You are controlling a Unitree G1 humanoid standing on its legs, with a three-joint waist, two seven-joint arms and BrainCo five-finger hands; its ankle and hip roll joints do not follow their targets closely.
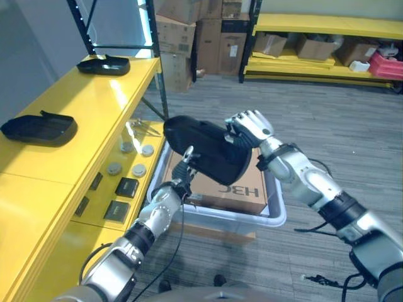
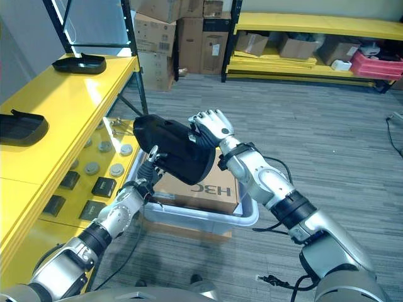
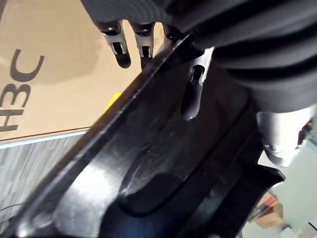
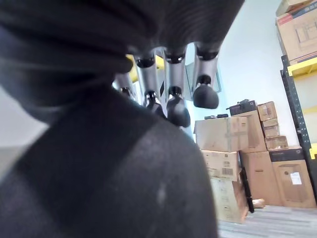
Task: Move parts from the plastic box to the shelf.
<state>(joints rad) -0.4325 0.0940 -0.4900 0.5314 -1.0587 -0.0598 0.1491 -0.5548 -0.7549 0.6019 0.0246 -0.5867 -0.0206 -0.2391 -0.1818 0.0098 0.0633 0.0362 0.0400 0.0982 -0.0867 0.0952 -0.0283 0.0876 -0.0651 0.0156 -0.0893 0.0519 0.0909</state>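
Head views, part: a large black moulded part [image 1: 208,148] is held in the air above the plastic box [image 1: 272,217], between both hands.
Head views, right hand: the right hand [image 1: 250,128] holds the part's edge at 3 o'clock, fingers curled over it.
Head views, left hand: the left hand [image 1: 184,170] is under the part at 7 o'clock, its fingers spread against the lower edge.
Head views, box: a brown cardboard carton [image 1: 242,185] with printed letters lies inside the box.
Head views, shelf: the yellow shelf [image 1: 75,119] is at 9 o'clock of the part; two other black parts [image 1: 39,129] and [image 1: 104,64] lie on its top, well apart, with bare yellow surface between them.
Head views, around: a black upright post [image 1: 157,63] stands at the shelf's far corner, near the part at 11 o'clock; stacked cartons [image 1: 201,34] are at 12 o'clock.
Left wrist view: the left fingers [image 3: 121,47] are spread at the part's rim, one over the black surface.
Right wrist view: the right fingertips [image 4: 178,111] curl over the part's dark top.
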